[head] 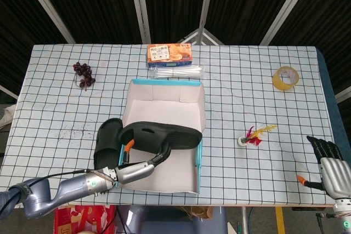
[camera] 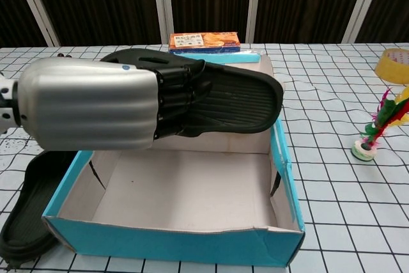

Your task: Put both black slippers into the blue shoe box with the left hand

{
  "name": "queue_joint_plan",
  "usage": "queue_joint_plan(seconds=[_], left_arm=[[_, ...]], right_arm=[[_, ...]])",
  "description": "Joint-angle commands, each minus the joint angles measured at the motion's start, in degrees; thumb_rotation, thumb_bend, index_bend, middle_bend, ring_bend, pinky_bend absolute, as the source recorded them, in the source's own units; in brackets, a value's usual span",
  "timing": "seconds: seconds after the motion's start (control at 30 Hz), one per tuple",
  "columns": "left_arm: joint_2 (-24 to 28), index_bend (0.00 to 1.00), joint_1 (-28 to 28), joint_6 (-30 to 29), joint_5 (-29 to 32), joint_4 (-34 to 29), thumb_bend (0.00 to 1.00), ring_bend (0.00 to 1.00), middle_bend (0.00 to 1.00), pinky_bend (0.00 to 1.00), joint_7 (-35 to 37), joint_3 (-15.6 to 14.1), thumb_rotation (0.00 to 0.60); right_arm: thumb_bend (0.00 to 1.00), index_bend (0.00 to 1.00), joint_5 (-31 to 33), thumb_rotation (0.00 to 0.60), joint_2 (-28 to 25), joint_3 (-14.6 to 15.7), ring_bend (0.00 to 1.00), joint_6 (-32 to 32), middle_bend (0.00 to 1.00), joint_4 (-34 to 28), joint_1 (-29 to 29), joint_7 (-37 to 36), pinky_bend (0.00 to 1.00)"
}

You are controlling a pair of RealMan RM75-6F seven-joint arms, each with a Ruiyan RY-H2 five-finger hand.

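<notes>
The left hand (camera: 96, 103) is gripping a slipper (camera: 236, 100) over the shoe box (camera: 172, 241). Another slipper (head: 107, 141) is lying at the box's left. The right hand (head: 329, 163) is resting with fingers spread at lower right.

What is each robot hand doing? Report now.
Left robot hand: holding a black slipper over the blue box.
Right robot hand: open, holding nothing.

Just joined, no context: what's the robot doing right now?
The left hand grips one black slipper and holds it over the open blue shoe box, not yet inside. The second slipper lies on the table beside the box's left wall. The right hand sits idle at the table's right edge.
</notes>
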State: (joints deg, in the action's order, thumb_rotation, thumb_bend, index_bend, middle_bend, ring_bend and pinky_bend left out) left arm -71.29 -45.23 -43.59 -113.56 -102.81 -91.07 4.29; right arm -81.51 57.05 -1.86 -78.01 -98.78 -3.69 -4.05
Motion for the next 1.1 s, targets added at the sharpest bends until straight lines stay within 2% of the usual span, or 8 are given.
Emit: queue_joint_plan(seconds=[0.03, 0.37, 0.6, 1.1], left_arm=[[-0.57, 0.49, 0.14, 0.28, -0.36, 0.90, 0.58, 0.13, 0.59, 0.17, 0.65, -0.25, 0.600], [-2.40, 0.49, 0.15, 0.19, -1.66, 3.88, 0.58, 0.13, 0.59, 0.17, 3.98, -0.84, 0.600], [-3.53, 0.50, -1.13, -0.44, -5.28, 6.47, 0.58, 0.13, 0.59, 0.17, 6.08, -1.61, 0.600], [-4.40, 0.50, -1.59, 1.15, -4.54, 7.85, 0.58, 0.13, 0.59, 0.17, 9.03, -0.33, 0.600]], right_arm=[[0.16, 0.05, 0.00, 0.600, -0.01, 0.01, 0.08, 0.02, 0.11, -0.02, -0.01, -0.02, 0.04], [0.16, 0.05, 0.16, 0.600, -0.08, 0.04, 0.08, 0.13, 0.11, -0.10, 0.00, -0.04, 0.04], [0.16, 0.05, 0.27, 0.600, -0.14, 0.02, 0.08, 0.17, 0.11, 0.01, 0.03, -0.38, 0.04], [0.16, 0.05, 0.03, 0.600, -0.24, 0.14, 0.08, 0.18, 0.11, -0.08, 0.03, -0.56, 0.04]])
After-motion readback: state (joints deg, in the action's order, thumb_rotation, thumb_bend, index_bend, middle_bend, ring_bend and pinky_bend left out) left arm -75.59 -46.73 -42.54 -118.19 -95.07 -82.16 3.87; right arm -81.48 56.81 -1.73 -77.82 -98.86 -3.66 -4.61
